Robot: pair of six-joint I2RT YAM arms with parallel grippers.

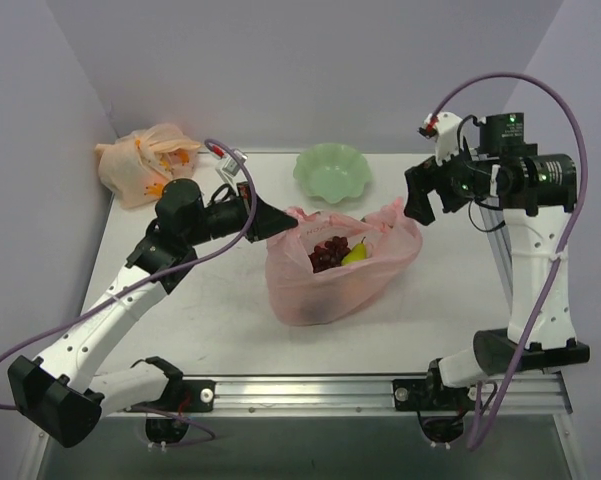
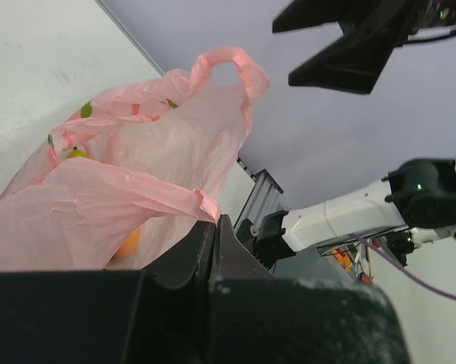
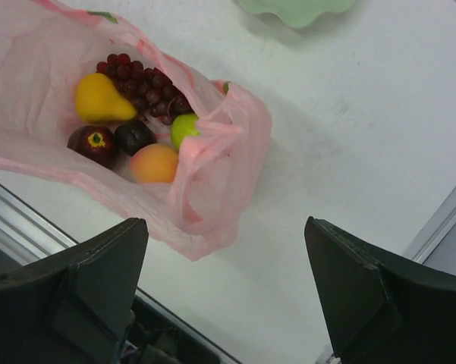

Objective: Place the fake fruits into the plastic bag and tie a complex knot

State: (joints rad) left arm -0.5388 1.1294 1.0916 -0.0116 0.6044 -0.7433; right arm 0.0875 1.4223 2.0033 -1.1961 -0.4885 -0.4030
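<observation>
My left gripper (image 1: 280, 218) is pinching the rim of the plastic bag (image 1: 330, 285) at its 10 o'clock edge, fingers closed tight on the pink film. My right gripper (image 1: 420, 205) is hovering at the bag's 2 o'clock side with its jaws spread wide, holding nothing. The bag is lying mid-table (image 1: 210, 320), mouth gaping, and the fake fruits are sitting inside it: grape bunch (image 3: 148, 87), yellow pear (image 3: 99, 98), peach (image 3: 154, 163) and a green piece (image 3: 184, 129). A green bowl (image 1: 331, 172) is sitting at the bag's 12 o'clock.
</observation>
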